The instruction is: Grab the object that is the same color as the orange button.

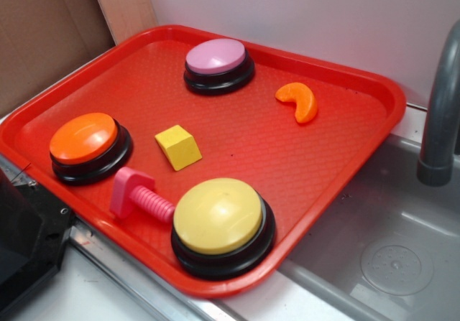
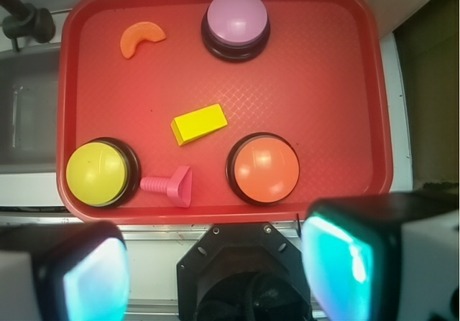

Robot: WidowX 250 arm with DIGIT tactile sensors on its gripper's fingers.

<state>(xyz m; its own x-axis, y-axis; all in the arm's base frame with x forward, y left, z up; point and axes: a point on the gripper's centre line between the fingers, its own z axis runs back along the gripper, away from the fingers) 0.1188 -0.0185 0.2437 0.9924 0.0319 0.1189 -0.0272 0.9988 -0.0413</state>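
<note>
Hand (image 2: pixel 215 263) showing only in the wrist view, at the bottom edge. Two fingers (image 2: pixel 345 263) sitting wide apart, one at each lower corner, pads glowing teal, nothing lying between them. Black mount of the arm's base sitting centered between the fingers. Hand pointing straight down from above, touching nothing. Exterior view: a dark shape sitting at the lower-left corner, unclear whether it belongs to the arm.

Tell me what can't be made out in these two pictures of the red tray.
- Gripper: wrist view, fingers blurred and cut by the bottom edge. The exterior view shows only a dark shape at lower left.
- Faucet: exterior view, top cut by the right edge; wrist view, only a corner at top left.
- Pink bolt: exterior view, its tip is hidden behind the yellow button.
</note>
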